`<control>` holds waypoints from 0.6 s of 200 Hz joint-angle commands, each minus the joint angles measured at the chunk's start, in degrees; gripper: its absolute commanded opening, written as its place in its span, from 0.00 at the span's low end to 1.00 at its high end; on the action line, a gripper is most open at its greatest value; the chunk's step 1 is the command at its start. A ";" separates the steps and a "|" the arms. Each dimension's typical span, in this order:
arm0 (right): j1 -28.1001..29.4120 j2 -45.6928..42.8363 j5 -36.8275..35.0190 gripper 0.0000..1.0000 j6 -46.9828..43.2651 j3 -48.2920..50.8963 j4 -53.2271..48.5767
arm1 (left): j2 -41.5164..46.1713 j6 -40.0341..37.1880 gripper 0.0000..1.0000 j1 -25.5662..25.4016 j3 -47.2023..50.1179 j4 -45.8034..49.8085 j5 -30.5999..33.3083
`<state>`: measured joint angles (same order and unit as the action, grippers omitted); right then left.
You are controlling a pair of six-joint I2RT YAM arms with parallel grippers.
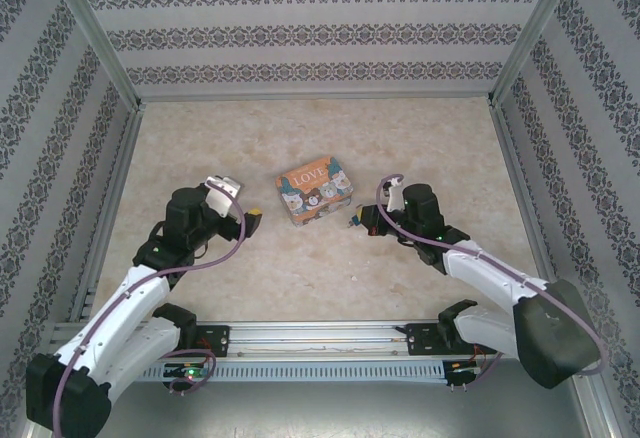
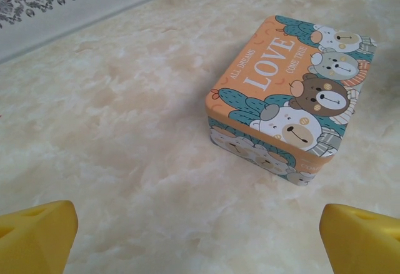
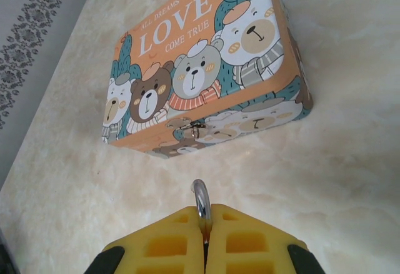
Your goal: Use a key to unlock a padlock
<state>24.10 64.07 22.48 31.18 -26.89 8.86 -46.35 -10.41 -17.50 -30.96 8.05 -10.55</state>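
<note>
Padlock [image 3: 200,197]: the pale shackle loop shows, and the blue body at the fingertips of the right end effector [image 3: 204,230], which is clamped on it. Loop lies along the finger axis and points at the front clasp of the tin [image 3: 200,55], near but apart. Left end effector [image 2: 200,239]: fingers apart, nothing held, well above the bench [image 2: 125,130] on the tin's other side. Judged free for the key. Lid reads "ALL DREAMS LOVE COME TRUE".

Top external: high, behind, looking down at tin [image 1: 314,190] from afar. Left wrist: raised, close, facing tin's corner. Right wrist: nearest, facing tin's latch side. Overlapping on tin.
</note>
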 commanded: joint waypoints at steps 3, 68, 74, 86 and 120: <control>-0.39 -3.03 -0.40 0.00 -1.94 -3.62 -9.84 | -0.70 -1.80 0.99 0.59 0.37 -2.29 -3.55; -0.20 -5.21 5.82 0.00 -3.90 -11.59 -29.20 | -3.39 -4.21 1.00 0.57 1.57 -3.05 -8.97; -0.15 -5.24 6.38 0.00 -4.03 -12.13 -30.77 | -3.53 -4.47 1.00 0.54 1.69 -3.19 -9.68; 0.19 -5.19 7.66 0.00 -4.45 -13.01 -33.47 | -3.84 -4.70 1.00 0.56 1.95 -3.14 -11.22; 2.30 -5.33 8.37 0.00 -6.00 -14.23 -38.93 | -4.46 -4.95 1.00 0.54 2.22 -3.42 -13.71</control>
<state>24.84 59.61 28.42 27.49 -39.03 -22.98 -50.59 -13.58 -17.50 -29.23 6.87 -20.91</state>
